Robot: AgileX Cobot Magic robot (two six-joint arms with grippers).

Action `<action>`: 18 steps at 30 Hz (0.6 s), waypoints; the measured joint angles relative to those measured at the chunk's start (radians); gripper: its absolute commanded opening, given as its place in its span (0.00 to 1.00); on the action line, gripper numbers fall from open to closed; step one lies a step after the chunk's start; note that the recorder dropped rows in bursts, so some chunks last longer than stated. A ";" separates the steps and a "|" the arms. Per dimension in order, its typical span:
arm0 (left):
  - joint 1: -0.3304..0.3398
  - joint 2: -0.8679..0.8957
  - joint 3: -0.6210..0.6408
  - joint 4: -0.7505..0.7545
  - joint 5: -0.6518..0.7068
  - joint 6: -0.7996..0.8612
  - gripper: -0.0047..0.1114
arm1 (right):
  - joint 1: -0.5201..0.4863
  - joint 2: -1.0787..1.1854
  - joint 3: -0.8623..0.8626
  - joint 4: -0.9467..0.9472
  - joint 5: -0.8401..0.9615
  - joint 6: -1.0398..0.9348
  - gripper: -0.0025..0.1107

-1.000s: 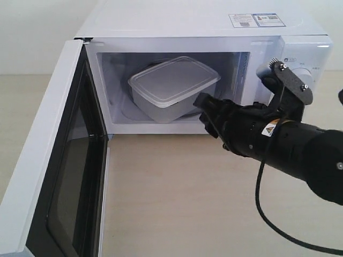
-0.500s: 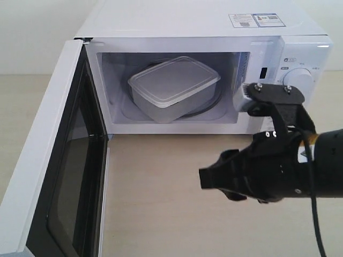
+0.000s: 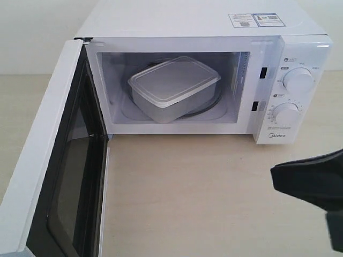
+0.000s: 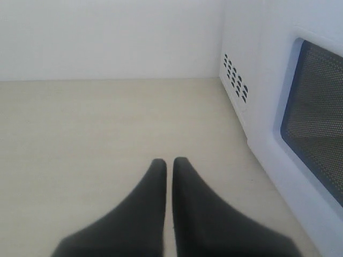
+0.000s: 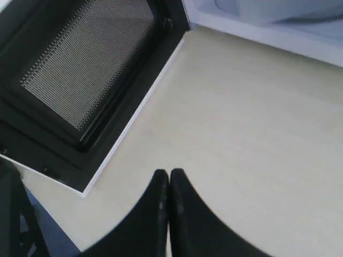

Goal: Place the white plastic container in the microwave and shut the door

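The rectangular, round-cornered white plastic container [image 3: 172, 88] with its flat lid sits inside the boxy white microwave [image 3: 187, 21], on the round glass turntable [image 3: 210, 105]. It is turned a little: its long side runs from the front left of the oven to the back right. The lid is on, so what is in it cannot be seen. The white door [image 3: 48, 160] with its dark window and black inner frame is wide open, swung out to the left over the pale wooden desk [image 3: 187, 187]. Two round white dials [image 3: 298, 80] sit on the right panel, and stickers [image 3: 256, 20] lie on top. Nothing stands between the door and the oven's mouth. The black right hand [image 5: 169, 172] is low at the right, well apart from the microwave, its two fingers pressed together and holding nothing. The black left hand [image 4: 168, 160] is near the outside of the door, its fingers all but touching, also holding nothing.
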 measured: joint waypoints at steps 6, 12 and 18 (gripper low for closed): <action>0.000 0.000 0.000 0.000 0.000 0.000 0.08 | 0.000 -0.122 0.000 -0.061 0.002 -0.023 0.02; 0.000 0.000 0.000 0.000 0.000 0.000 0.08 | -0.046 -0.155 0.000 -0.199 -0.020 -0.027 0.02; 0.000 0.000 0.000 0.000 0.000 0.000 0.08 | -0.299 -0.258 0.000 -0.225 -0.062 -0.029 0.02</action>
